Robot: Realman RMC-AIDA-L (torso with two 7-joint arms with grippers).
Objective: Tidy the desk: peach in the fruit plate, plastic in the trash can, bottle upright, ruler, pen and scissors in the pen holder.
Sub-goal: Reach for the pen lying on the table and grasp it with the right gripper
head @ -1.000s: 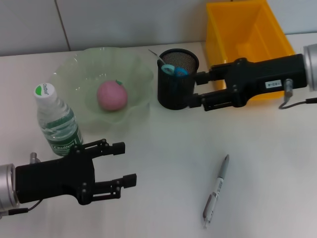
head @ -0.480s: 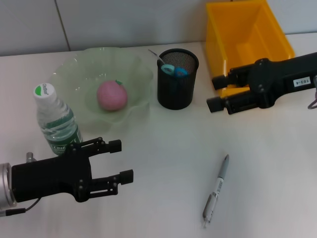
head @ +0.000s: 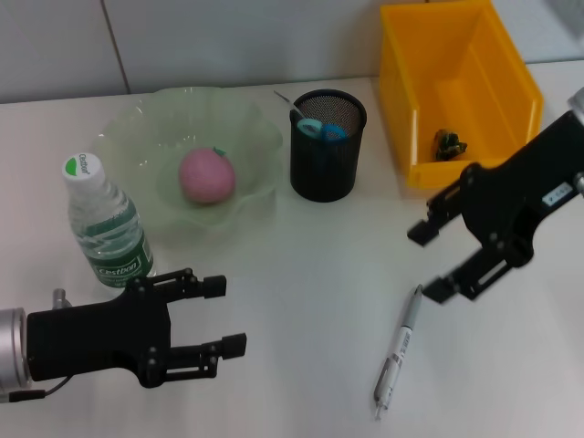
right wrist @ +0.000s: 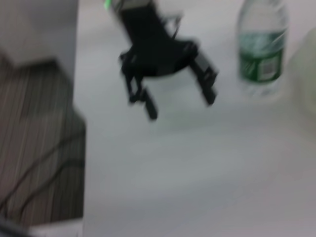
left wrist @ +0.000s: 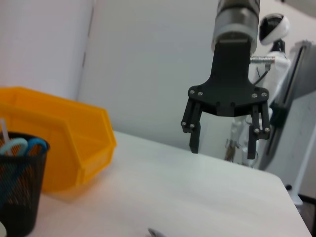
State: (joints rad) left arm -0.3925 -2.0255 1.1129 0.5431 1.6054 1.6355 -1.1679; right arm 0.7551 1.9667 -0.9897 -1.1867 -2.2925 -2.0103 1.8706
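right gripper (head: 427, 262) hangs with fingers spread and empty, just above the top end of the pen (head: 398, 351) lying on the white desk (head: 301, 274). left gripper (head: 223, 315) idles spread wide near the upright bottle (head: 105, 223).

Peach (head: 206, 176) in plate (head: 128, 137); bottle (head: 107, 225) left; holder (head: 327, 157) right; pen (head: 398, 351) front.

The small dark thing (head: 449, 144) inside the yellow plastic bin (head: 484, 55) is too tiny to name. The bin's top is cut off.
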